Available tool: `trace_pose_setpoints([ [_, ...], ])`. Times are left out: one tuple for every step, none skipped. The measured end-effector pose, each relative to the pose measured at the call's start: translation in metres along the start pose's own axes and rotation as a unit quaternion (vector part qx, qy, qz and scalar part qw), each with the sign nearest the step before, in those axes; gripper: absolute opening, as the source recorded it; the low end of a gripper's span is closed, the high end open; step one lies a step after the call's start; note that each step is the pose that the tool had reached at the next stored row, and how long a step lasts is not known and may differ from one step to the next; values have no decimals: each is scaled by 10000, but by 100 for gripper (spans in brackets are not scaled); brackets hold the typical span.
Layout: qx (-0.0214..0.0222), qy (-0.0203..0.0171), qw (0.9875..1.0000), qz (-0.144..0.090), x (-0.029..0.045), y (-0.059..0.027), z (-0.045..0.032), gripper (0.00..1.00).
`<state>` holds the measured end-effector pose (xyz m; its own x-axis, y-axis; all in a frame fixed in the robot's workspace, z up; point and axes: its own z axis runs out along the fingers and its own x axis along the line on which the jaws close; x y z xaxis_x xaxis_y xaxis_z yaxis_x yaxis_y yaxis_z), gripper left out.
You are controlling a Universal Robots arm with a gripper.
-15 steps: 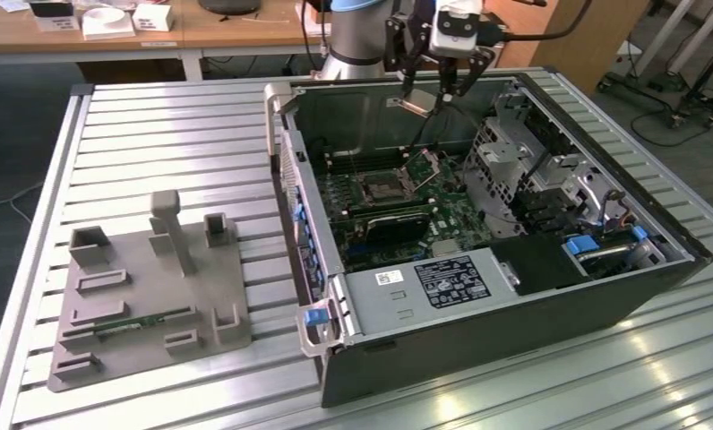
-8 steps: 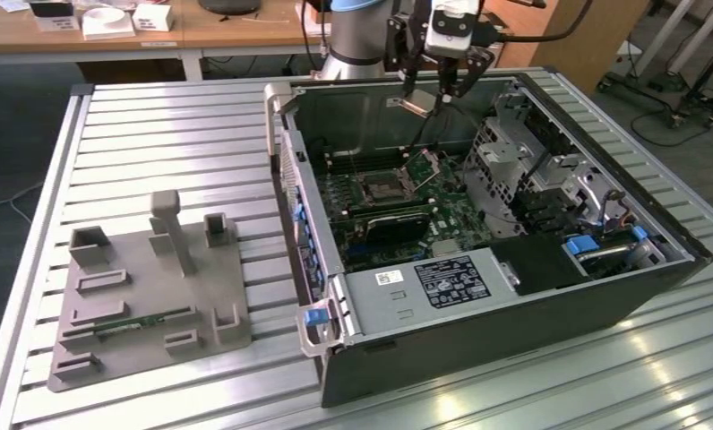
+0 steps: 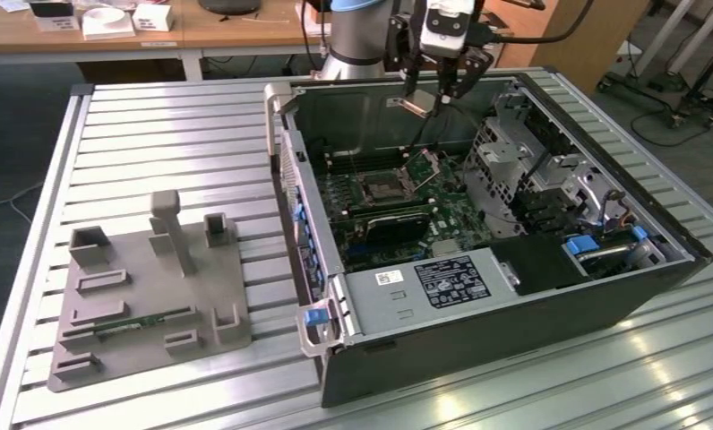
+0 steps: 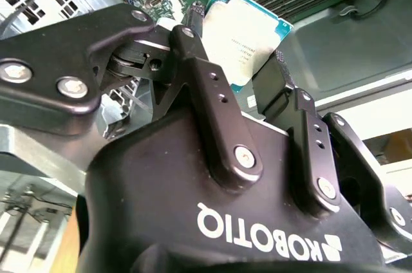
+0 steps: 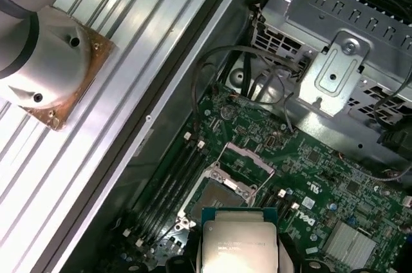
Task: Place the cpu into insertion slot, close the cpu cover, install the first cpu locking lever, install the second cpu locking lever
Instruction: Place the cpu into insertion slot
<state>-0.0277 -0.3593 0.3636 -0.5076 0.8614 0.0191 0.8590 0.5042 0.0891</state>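
Note:
My gripper (image 3: 438,90) hangs over the rear part of the open computer case, shut on the cpu (image 3: 419,105). In the second wrist view the cpu (image 4: 248,31) is a silvery square chip with a green edge, pinched between the two black fingers (image 4: 196,54). Below it on the green board lies the insertion slot (image 5: 214,199), a dark square socket with a metal rim. The cpu cover (image 5: 248,157) stands raised at the slot's right side in the exterior view. In the first wrist view the cpu (image 5: 239,244) hovers just short of the slot. The exterior view has the slot (image 3: 381,190) well below the gripper.
A metal drive cage (image 3: 518,148) fills the case on the exterior view's right. Long memory slots (image 5: 164,186) and loose cables (image 5: 257,80) flank the socket. A grey fixture block (image 3: 148,296) stands on the slatted table (image 3: 153,134) at the left. The arm's base (image 5: 45,67) is behind the case.

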Motion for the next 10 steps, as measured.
trace_pose_setpoints([
  [-1, -4, 10000, 42, 0, 0, 0, 54],
  [-2, -7, 10000, 85, 0, -1, 1, 54],
  [-3, -11, 9999, 126, 0, -1, 1, 54],
  [-3, -15, 9999, 166, 1, -1, 1, 54],
  [-4, -18, 9998, 207, 1, -1, 1, 54],
  [-5, -22, 9997, 247, 1, -1, 2, 54],
  [-6, -26, 9996, 288, 1, -2, 2, 54],
  [-7, -30, 9994, 333, 1, -2, 3, 54],
  [-7, -33, 9993, 375, 1, -3, 3, 54],
  [-8, -37, 9991, 418, 1, -3, 3, 54],
])
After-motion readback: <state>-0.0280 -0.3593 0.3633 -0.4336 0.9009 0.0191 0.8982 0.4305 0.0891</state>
